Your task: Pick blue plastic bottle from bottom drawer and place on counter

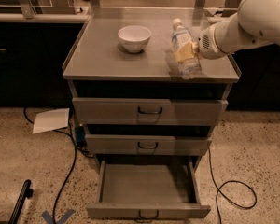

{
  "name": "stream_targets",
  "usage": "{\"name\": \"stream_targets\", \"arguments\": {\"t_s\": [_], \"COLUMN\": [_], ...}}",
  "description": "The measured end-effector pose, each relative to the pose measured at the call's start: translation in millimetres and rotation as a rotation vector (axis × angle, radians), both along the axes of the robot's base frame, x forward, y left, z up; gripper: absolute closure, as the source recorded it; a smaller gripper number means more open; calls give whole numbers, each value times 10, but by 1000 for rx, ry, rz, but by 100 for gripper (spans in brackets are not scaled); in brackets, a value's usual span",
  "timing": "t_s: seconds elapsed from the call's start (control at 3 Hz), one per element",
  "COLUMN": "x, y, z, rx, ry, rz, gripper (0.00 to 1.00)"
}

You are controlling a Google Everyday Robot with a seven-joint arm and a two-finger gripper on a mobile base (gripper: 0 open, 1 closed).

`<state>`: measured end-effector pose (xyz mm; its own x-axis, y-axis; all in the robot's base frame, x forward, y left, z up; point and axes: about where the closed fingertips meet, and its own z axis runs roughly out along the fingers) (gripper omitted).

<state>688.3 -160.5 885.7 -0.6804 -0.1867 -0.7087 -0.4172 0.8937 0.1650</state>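
Note:
The blue plastic bottle (183, 43), clear with a white cap, leans with its cap to the back left over the right front part of the counter (102, 55). Its base is at or just above the surface. My gripper (185, 53) comes in from the right on a white arm and is shut on the bottle's middle with yellowish pads. The bottom drawer (147, 188) is pulled out below, and its tray shows nothing inside.
A white bowl (134, 37) stands on the counter left of the bottle. Two upper drawers (149, 111) are shut. On the floor are a white sheet of paper (51, 120), black cables (231, 190), a black object (21, 202) and a blue tape mark (58, 216).

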Motion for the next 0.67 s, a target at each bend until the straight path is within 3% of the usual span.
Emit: {"name": "stream_targets", "arguments": {"t_s": [0.67], "x": [0], "y": [-1], "z": [-1], "rx": [1], "ry": [1], "rz": [-1], "gripper": [58]}}
